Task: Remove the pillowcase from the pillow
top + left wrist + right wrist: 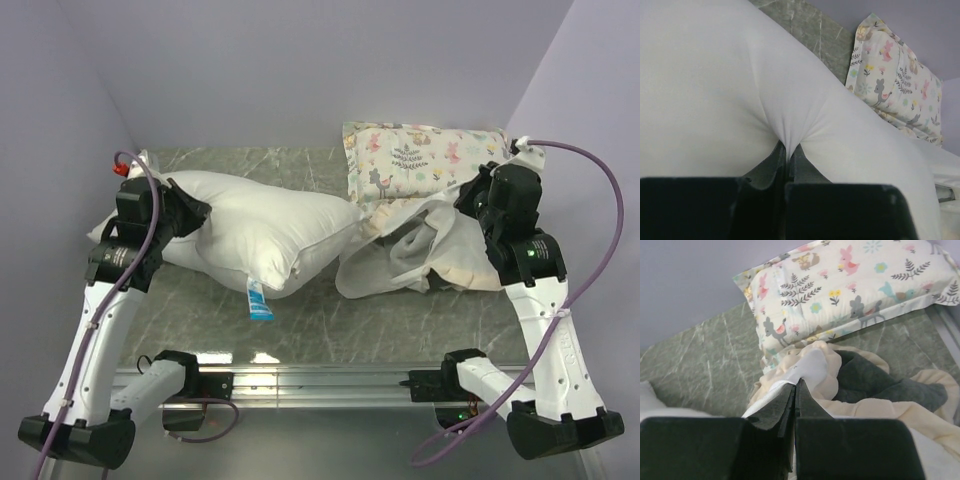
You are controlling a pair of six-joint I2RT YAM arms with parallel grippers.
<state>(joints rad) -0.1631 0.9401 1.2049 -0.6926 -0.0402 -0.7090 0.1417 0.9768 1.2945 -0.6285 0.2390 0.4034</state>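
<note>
The plump white pillow [265, 228] lies on the left half of the table, bare of any cover. My left gripper [193, 215] is a little left of its middle, shut on a pinch of the pillow's white fabric [788, 131]. The pillowcase [400, 262] is a crumpled heap to the right of the pillow's right end, cream-white side mostly up. Its dark grey side [865, 377] and cream frill [900, 412] show in the right wrist view. My right gripper [466, 200] is over the heap's right part, shut on a white fold of the pillowcase [812, 365].
A small floral animal-print pillow [420, 155] lies at the back right, touching the pillowcase heap. A blue-and-white tag [258, 300] hangs from the pillow's front edge. A metal rail [320, 380] runs along the near table edge. Purple walls close in the left, back and right.
</note>
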